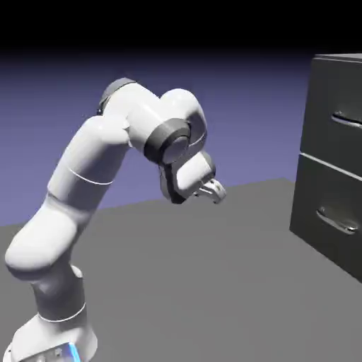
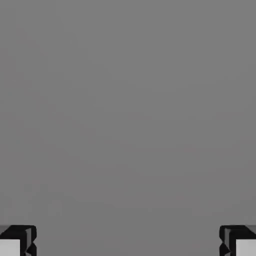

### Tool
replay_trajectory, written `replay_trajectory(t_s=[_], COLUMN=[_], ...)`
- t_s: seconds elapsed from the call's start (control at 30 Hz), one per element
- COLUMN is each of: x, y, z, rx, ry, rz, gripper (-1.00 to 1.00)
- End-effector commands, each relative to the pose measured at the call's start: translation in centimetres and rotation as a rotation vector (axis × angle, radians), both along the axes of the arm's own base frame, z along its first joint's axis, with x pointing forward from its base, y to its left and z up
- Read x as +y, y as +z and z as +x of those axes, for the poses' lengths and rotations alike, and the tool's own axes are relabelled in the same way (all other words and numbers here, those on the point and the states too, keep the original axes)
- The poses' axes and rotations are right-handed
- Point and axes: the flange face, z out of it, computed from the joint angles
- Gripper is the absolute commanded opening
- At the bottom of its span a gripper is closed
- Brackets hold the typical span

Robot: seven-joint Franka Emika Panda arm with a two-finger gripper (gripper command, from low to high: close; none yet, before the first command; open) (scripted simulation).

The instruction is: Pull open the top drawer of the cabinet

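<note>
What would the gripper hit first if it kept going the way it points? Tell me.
Probably the table: the hand view shows only plain grey between the open gripper fingertips. The cabinet stands off to the side, not in that line.

The white arm (image 1: 106,162) is bending forward over its base, and the gripper (image 1: 214,189) is pointing downward with its fingers (image 2: 15,242) spread wide, holding nothing.

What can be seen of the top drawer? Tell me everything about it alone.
The top drawer is the upper of two dark grey fronts on the cabinet, at the exterior view's right edge, partly cut off by the frame. It looks like smooth metal, with a small curved silver handle. It sits shut, flush above the lower drawer, a thin pale seam between them. Nothing touches it; the gripper is well away from it, fingers apart.
</note>
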Motion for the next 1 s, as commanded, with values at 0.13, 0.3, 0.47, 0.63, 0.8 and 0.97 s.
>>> replay_trajectory(t_s=[0.13, 0.3, 0.47, 0.63, 0.8, 0.97], x=[1.2, 1.2, -0.5, -4.0, -9.5, -17.3], y=[2.3, 5.4, 9.2, 13.1, 16.9, 20.0], z=[1.7, 4.1, 7.2, 10.8, 14.5, 18.1], rx=[-0.162, -0.357, -0.567, -0.769, -0.931, -1.026], ry=[0.237, 0.414, 0.521, 0.558, 0.528, 0.446], rz=[-0.064, -0.139, -0.243, -0.386, -0.575, -0.805], gripper=[0.0, 0.0, 0.0, 0.0, 0.0, 0.0])
